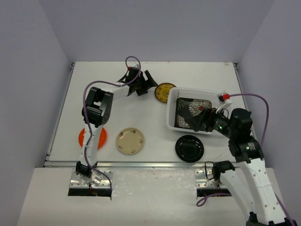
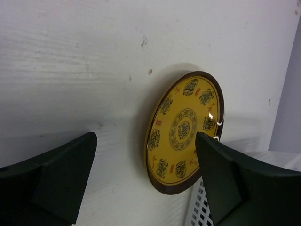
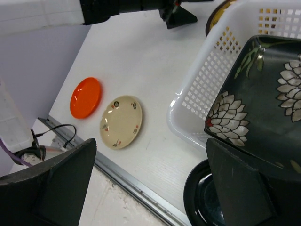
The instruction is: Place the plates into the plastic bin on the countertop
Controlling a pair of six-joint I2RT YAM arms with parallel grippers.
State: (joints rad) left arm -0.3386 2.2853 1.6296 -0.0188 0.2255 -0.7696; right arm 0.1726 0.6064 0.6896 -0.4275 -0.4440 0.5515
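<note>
L gripper (image 1: pixel 149 83) released, yellow plate (image 1: pixel 165 92) at its 3 o'clock: pinch the free rim, bin (image 1: pixel 195 91) crowds 4 o'clock. R gripper (image 3: pixel 150 150) released.

My left arm (image 1: pixel 91 141) and right arm (image 1: pixel 256 181) show white links, black joints, purple cables (image 1: pixel 256 96); the right gripper (image 3: pixel 150 146) has dark wedge fingers (image 3: pixel 51 183).

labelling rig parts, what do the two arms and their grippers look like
The left arm and right arm both have white links joined by black joint housings. A purple cable loops along each. The right arm shows a small green light near its wrist and a red-and-white tag where its cable ends. The left gripper and right gripper each have two dark, wedge-shaped fingers.
</note>
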